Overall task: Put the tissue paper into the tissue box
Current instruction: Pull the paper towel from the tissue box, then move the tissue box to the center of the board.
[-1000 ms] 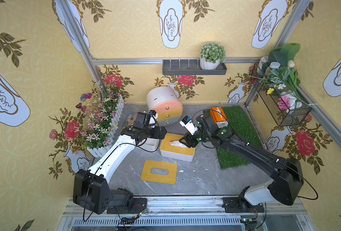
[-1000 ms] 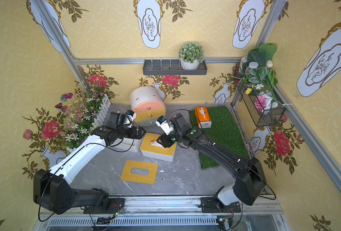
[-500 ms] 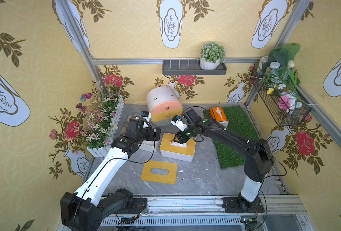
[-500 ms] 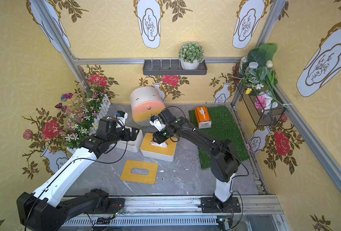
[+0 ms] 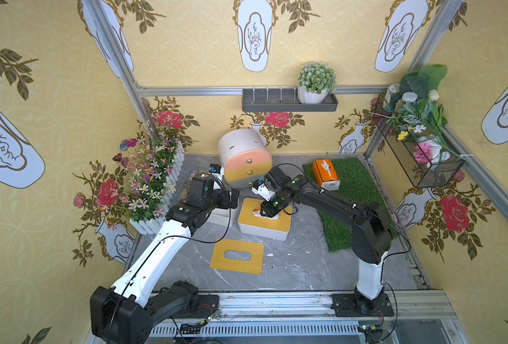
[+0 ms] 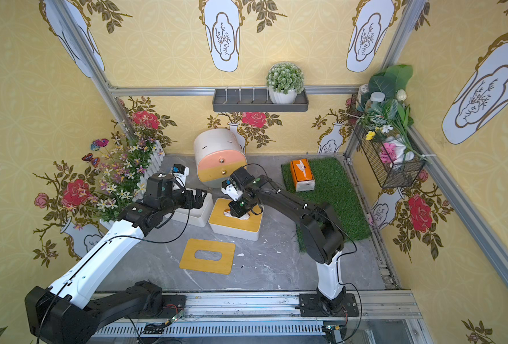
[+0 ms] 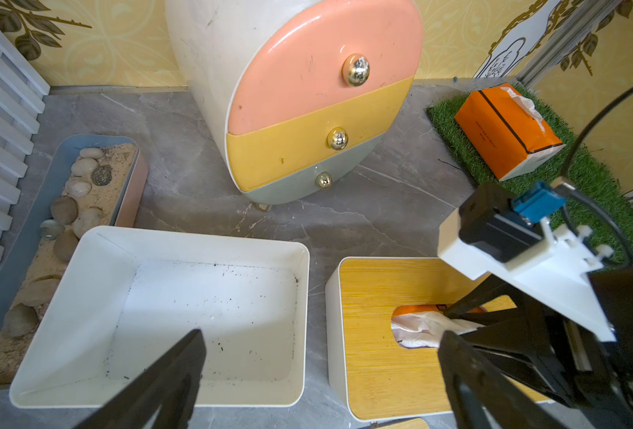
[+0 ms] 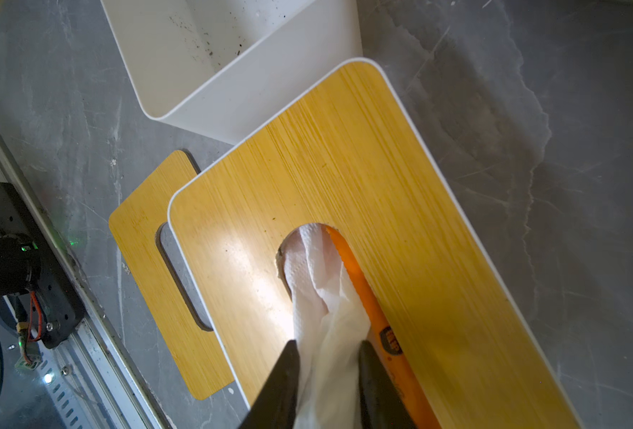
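Jaws close: right end effector now pinches tissue paper at the tissue box slot below it, probably the finishing pull; left end effector gapes.

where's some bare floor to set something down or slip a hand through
Biggest bare grey patch: between the loose lid, the grass mat and the front rail. A smaller one lies between the drawers and grass mat. Crowded: around the lidded box, where the right hand pinches the tissue, beside the open box.
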Robot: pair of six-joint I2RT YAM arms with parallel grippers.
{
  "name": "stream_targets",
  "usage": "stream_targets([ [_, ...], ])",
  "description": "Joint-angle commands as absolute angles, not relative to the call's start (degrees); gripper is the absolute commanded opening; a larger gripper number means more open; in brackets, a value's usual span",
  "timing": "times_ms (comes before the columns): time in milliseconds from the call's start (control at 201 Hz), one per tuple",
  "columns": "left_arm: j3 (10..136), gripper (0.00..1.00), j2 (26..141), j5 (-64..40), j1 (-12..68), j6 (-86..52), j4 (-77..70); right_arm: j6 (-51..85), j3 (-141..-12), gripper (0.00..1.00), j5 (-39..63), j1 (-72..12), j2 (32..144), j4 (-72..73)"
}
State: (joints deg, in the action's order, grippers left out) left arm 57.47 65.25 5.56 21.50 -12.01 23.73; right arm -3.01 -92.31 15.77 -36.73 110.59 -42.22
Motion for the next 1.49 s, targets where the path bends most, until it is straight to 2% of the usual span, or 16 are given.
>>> stream_targets([
  [0, 57.57, 1.00, 65.54, 5.19, 21.52, -11.55, 22.85, -3.34, -92.82, 0.15, 14.70, -37.13, 110.74, -42.15],
  [214, 57.74, 1.00, 65.74, 5.09, 21.49, -11.60, 23.03, -4.03, -90.34, 0.00, 13.91, -38.27, 106.89, -38.54],
  [458, 57.91, 1.00, 66.00, 4.84, 21.52, -11.45, 23.20, -5.69, -85.36, 0.02, 12.39, -40.03, 101.22, -34.36],
  [528, 57.99, 1.00, 66.09, 4.83, 21.46, -11.51, 23.29, -6.05, -84.11, 0.10, 12.40, -40.12, 100.10, -33.91],
  [607, 58.01, 1.00, 65.99, 4.83, 21.49, -11.50, 23.29, -6.92, -82.33, 0.30, 13.17, -40.54, 98.46, -32.81],
  [702, 57.92, 1.00, 66.07, 4.83, 21.53, -11.48, 23.29, -6.87, -80.00, 0.44, 14.01, -40.71, 95.64, -30.59],
  [777, 58.01, 1.00, 66.18, 4.75, 21.52, -11.45, 23.29, -6.27, -79.55, 0.48, 14.18, -40.74, 93.91, -29.89],
  [1020, 57.85, 1.00, 65.87, 4.99, 21.52, -11.43, 23.29, -4.78, -80.18, 0.54, 13.77, -40.78, 90.11, -29.79],
  [1175, 57.74, 1.00, 65.87, 4.95, 21.47, -11.42, 23.12, -1.56, -76.38, 0.59, 19.50, -40.78, 86.11, -27.63],
  [1334, 57.74, 1.00, 65.91, 4.62, 21.55, -11.47, 23.03, 3.44, -68.32, 0.69, 27.36, -41.15, 78.81, -22.30],
  [1488, 57.68, 1.00, 65.75, 4.83, 21.50, -11.50, 22.77, 7.65, -58.68, 0.89, 28.12, -47.44, 70.85, -13.39],
])
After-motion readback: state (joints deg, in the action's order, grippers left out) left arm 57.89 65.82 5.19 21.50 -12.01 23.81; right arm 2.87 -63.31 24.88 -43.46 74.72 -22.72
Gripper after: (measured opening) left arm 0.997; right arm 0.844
